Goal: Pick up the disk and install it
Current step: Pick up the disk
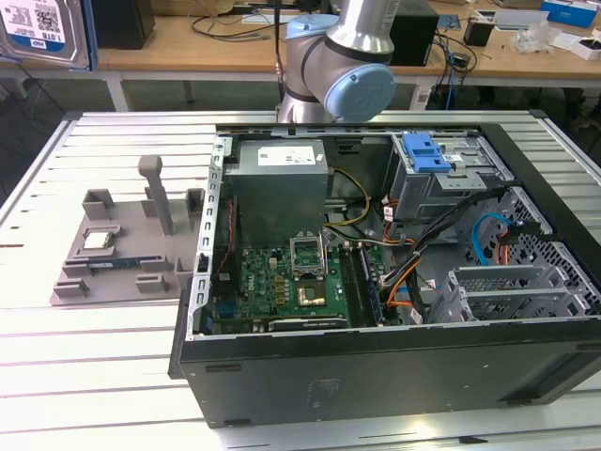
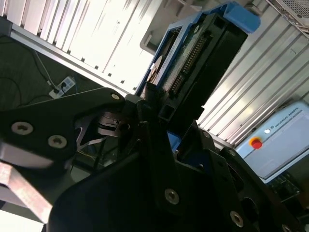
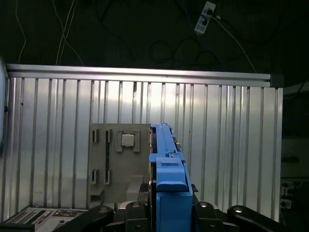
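My gripper (image 3: 169, 215) sits closest to the lens in both wrist views, and its black fingers (image 3: 200, 210) are clamped on the disk (image 3: 166, 164), one on each side of its blue rails. In the first wrist view I see the disk edge-on, with a blue rail running away from me. In the second wrist view the gripper (image 2: 159, 121) holds it by one end, and the dark end face and connector row of the disk (image 2: 203, 53) point outward. In the exterior view the disk (image 1: 38, 28) hangs high at that view's left, clear of the table, with its white-and-blue label showing.

Below the disk lies the grey holder plate (image 3: 116, 164), with a small square CPU chip (image 3: 127, 140) seated in one of its pockets. The plate rests on the ribbed metal table (image 3: 231, 145). Past the table edge the floor is dark, with a white power strip (image 3: 205, 17) and loose cables.

In the exterior view the open computer case (image 1: 376, 376) lies on the table on that view's right, just beside the holder plate (image 1: 122, 254). Inside are the green motherboard (image 1: 282, 282) and the grey drive cage (image 1: 441, 183), with a blue caddy (image 1: 427, 150) on top. My arm (image 1: 352, 56) rises behind the case, and a wooden bench (image 1: 235, 42) stands beyond it.
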You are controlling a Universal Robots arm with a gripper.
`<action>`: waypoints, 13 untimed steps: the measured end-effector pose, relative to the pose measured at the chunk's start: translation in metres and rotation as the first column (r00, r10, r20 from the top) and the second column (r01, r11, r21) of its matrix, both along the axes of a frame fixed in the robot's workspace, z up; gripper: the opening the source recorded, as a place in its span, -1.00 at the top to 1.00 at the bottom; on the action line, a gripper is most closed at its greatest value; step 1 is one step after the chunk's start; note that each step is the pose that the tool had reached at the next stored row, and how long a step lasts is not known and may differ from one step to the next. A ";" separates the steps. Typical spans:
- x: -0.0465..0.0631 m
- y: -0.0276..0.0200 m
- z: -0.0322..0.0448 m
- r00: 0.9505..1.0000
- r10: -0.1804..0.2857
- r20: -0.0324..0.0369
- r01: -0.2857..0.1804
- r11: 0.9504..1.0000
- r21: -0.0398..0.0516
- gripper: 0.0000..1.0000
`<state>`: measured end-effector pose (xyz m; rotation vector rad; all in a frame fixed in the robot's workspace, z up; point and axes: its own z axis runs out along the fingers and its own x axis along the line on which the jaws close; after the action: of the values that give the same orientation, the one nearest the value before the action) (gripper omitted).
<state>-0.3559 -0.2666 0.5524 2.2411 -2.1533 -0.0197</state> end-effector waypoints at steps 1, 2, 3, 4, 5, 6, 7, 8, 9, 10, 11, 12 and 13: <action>0.000 0.0000 0.0033 1.000 0.000 0.000 0.000 1.000 0.000 0.26; 0.000 0.0000 0.0065 1.000 0.000 0.000 0.000 1.000 0.000 0.26; 0.000 0.0001 0.0101 1.000 0.000 0.000 0.000 1.000 0.000 0.26; 0.000 0.0001 0.0124 1.000 0.000 0.000 0.000 1.000 0.000 0.26; 0.000 0.0001 0.0146 1.000 0.000 0.000 0.000 1.000 0.000 0.26; 0.000 0.0001 0.0170 1.000 0.000 0.000 0.000 1.000 0.000 0.26; 0.000 0.0001 0.0189 1.000 0.000 0.000 0.000 1.000 0.000 0.26; 0.000 0.0001 0.0223 1.000 0.000 0.000 0.000 1.000 0.000 0.26; 0.000 0.0001 0.0252 1.000 0.000 0.000 0.000 1.000 0.000 0.26; 0.000 0.0001 0.0276 1.000 0.000 0.000 0.000 1.000 0.000 0.26; 0.000 0.0001 0.0287 1.000 0.000 0.000 0.000 1.000 0.000 0.26; 0.000 0.0002 0.0290 1.000 0.000 0.000 0.000 1.000 0.002 0.26; 0.000 0.0002 0.0290 1.000 0.000 0.000 0.000 1.000 0.002 0.26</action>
<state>-0.3560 -0.2664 0.5814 2.2419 -2.1544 -0.0214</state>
